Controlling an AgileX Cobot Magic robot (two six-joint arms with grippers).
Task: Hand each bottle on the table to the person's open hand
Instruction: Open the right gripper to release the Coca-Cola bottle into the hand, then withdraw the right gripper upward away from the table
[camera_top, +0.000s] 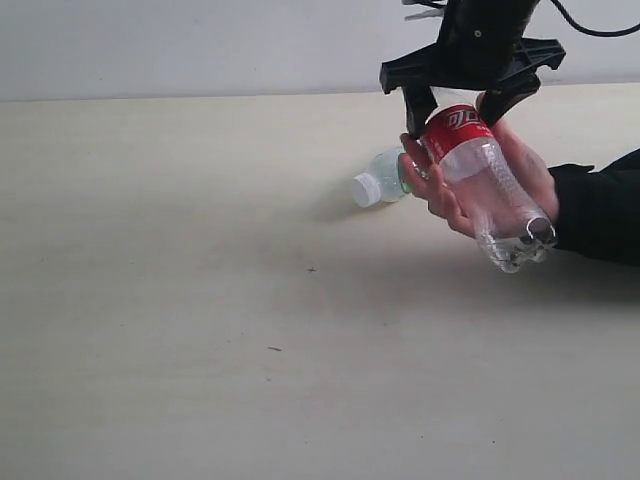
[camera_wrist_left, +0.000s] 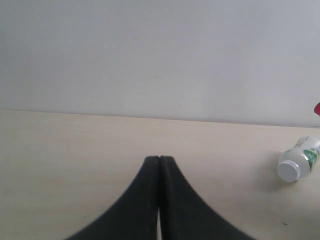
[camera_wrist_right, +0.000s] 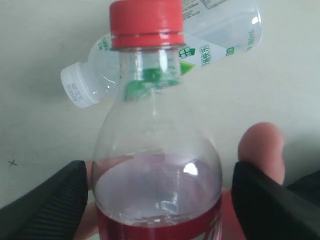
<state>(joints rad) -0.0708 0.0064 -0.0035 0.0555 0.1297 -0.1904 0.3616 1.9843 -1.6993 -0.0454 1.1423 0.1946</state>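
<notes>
Red-labelled bottle (camera_top: 485, 175) lies in the person's hand (camera_top: 528, 168), right gripper (camera_top: 452, 122) spread around it, left gripper (camera_wrist_left: 160, 161) pressed together.

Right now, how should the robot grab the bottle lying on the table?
Come from above and pinch the green-label bottle across its middle. It lies on its side on the table, so its rounded flanks look free, while the white cap end is narrower.

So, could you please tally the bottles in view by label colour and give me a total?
Red-label bottle, in the person's hand: 1
Green-label bottle, lying on the table: 1
Total: 2 bottles
</notes>
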